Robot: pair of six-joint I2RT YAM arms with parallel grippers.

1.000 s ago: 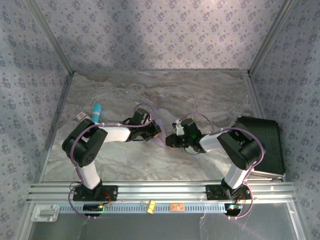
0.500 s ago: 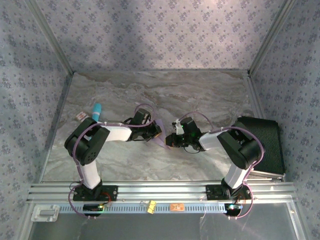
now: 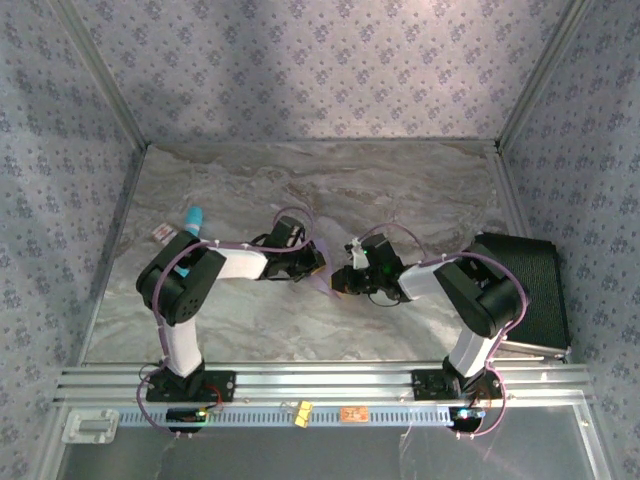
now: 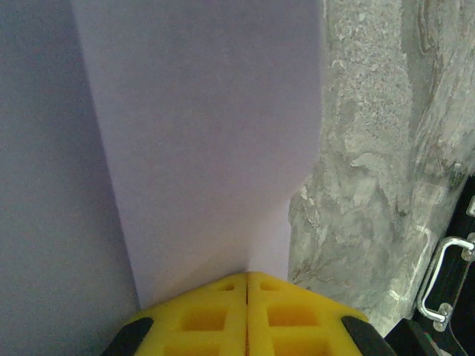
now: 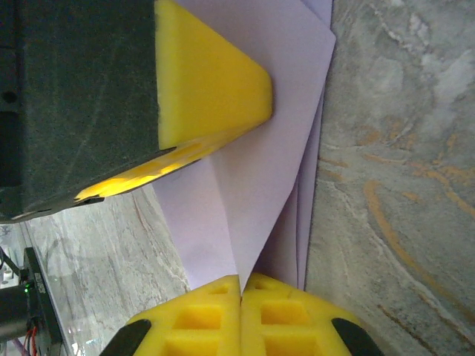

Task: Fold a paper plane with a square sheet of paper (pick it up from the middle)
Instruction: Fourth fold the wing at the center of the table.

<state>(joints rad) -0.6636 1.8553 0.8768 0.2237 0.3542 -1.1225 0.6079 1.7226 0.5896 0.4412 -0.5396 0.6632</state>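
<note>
The paper plane (image 3: pixel 326 284) is a lavender sheet folded into layered flaps with a centre crease, held just above the marble table (image 3: pixel 300 180) between both grippers. My left gripper (image 3: pixel 314 264) is shut on one end of it. In the left wrist view its yellow fingertips (image 4: pixel 247 276) meet on the paper (image 4: pixel 208 133), which spreads over most of that view. My right gripper (image 3: pixel 341 281) is shut on the other end. In the right wrist view its tips (image 5: pixel 240 278) pinch a fold of the paper (image 5: pixel 260 170), and a yellow pad of the left gripper (image 5: pixel 211 81) rests on the flap.
A blue cylinder (image 3: pixel 194 221) and a small card (image 3: pixel 160 232) lie at the left of the table. A black case (image 3: pixel 525 290) sits at the right edge; its metal handle (image 4: pixel 438 293) is in the left wrist view. Patterned walls enclose the table.
The left arm's elbow has shifted slightly right and toward the centre. Both grippers stay together at the middle, still holding the paper.
</note>
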